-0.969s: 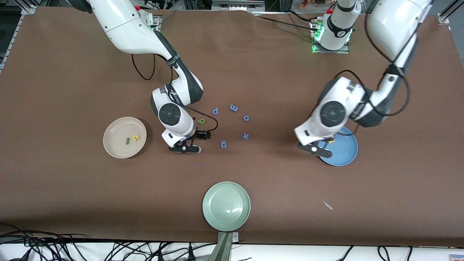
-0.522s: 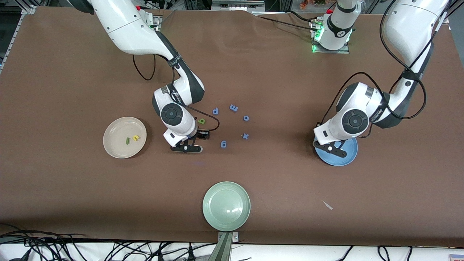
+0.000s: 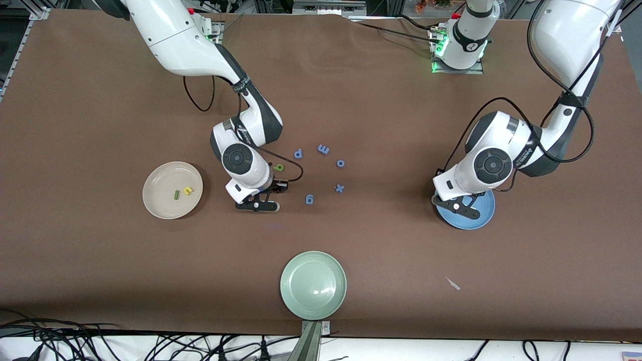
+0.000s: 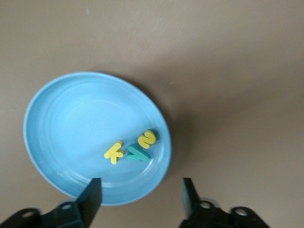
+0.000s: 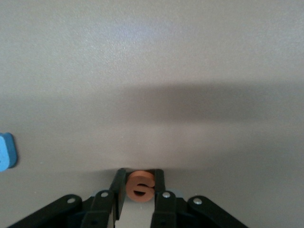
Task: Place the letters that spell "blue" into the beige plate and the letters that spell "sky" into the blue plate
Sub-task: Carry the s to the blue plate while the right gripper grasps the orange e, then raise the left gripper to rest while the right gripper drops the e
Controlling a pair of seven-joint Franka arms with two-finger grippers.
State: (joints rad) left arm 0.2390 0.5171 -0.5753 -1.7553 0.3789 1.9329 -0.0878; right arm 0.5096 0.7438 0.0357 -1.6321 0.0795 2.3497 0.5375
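Observation:
My right gripper (image 5: 140, 186) is shut on the orange e (image 5: 139, 185), down at the table between the beige plate (image 3: 161, 183) and the blue g; in the front view this gripper (image 3: 258, 202) hides the e. The beige plate holds the dark green l (image 3: 176, 195) and the yellow u (image 3: 187, 190). The olive-green b (image 3: 279, 167) lies on the table beside the right wrist. My left gripper (image 4: 140, 199) hangs open and empty over the rim of the blue plate (image 4: 76, 118). In that plate lie the yellow k (image 4: 114, 151), the teal y (image 4: 136, 153) and the yellow s (image 4: 147, 138).
Blue letters lie loose mid-table: p (image 3: 298, 153), m (image 3: 323, 149), o (image 3: 340, 163), x (image 3: 339, 188) and g (image 3: 309, 199). A pale green plate (image 3: 313, 285) sits near the table's front edge. A small pale scrap (image 3: 453, 284) lies nearer the camera than the blue plate.
The right gripper's fingers have closed on the orange e. The left arm shifted over the blue plate and its gripper opened; the three letters now lie in the plate.

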